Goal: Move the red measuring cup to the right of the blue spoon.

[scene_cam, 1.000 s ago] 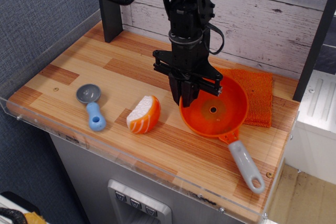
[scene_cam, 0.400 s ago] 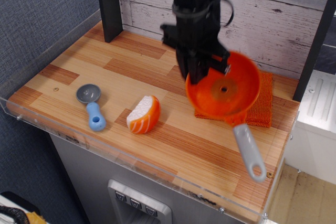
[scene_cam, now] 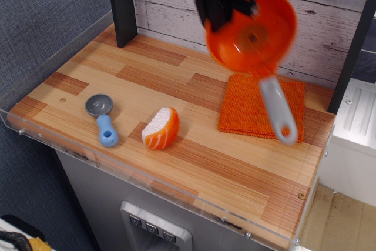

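Note:
My gripper is shut on the left rim of the red measuring cup and holds it high above the back of the table, tilted, its grey handle hanging down to the right. The image of cup and gripper is blurred by motion. The blue spoon, with a grey bowl and a light-blue handle, lies flat near the front left of the wooden table.
An orange-white sushi piece sits to the right of the spoon. An orange cloth lies under the raised cup at the back right. A black post stands at the back left. A clear rim edges the table.
The gripper has lifted the cup off the table and carried it up and slightly back. The orange cloth that it half covered now shows fully. Spoon and sushi have not moved.

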You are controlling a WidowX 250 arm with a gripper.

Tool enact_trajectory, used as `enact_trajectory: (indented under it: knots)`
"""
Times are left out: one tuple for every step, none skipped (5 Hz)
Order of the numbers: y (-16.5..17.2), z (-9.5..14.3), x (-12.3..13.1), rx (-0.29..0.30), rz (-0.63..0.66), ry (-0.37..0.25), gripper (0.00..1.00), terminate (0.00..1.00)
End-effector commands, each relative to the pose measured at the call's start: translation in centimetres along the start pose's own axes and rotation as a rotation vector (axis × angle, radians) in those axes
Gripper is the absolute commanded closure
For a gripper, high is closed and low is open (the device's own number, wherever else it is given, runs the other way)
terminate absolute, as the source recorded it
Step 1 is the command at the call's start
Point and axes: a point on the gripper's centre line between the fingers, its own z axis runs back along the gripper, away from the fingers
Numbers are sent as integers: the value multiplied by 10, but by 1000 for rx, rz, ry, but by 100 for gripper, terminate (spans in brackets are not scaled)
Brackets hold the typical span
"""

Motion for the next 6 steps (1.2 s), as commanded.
enact_trajectory:
  knots:
    - [67, 32, 0, 76, 111, -70, 100, 0]
    - [101, 23, -12, 110, 161, -18, 100, 0]
    - [133, 13, -27, 137, 221, 15, 100, 0]
    - [147, -12, -37, 126, 237, 73, 100, 0]
    - [151, -39, -47, 108, 236, 141, 100, 0]
    - [149, -65, -58, 78, 223, 198, 100, 0]
